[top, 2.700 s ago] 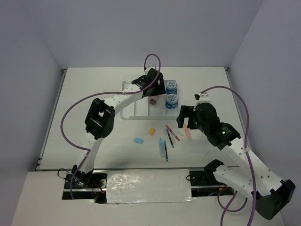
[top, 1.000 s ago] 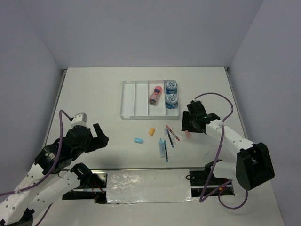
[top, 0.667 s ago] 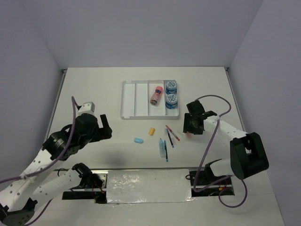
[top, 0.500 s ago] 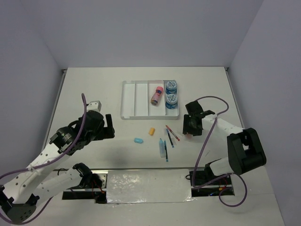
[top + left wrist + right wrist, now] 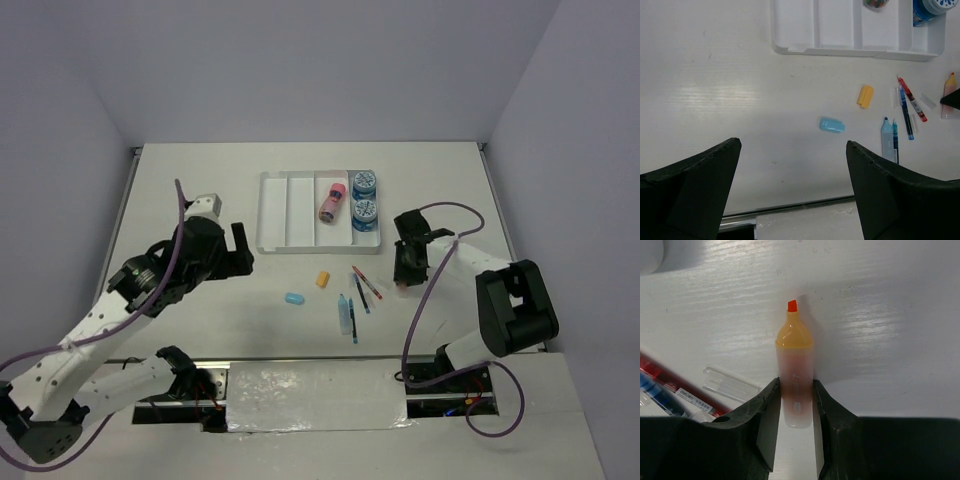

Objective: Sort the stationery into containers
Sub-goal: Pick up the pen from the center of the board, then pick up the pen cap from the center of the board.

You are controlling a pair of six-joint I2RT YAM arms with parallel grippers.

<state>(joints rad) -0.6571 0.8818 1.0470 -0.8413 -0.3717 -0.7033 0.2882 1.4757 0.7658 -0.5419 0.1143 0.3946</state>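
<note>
beside pens (image 5: 362,290), right gripper (image 5: 795,386) down at table (image 5: 200,180), pinching highlighter (image 5: 795,347).

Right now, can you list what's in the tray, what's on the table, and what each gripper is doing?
Tray: two jars in the right end compartment; pink cylinder tilted in the next one
Table: orange highlighter cap, blue highlighter cap, pens
Left gripper: open, holding nothing, above the table
Right gripper: shut on highlighter lying on the table
</note>
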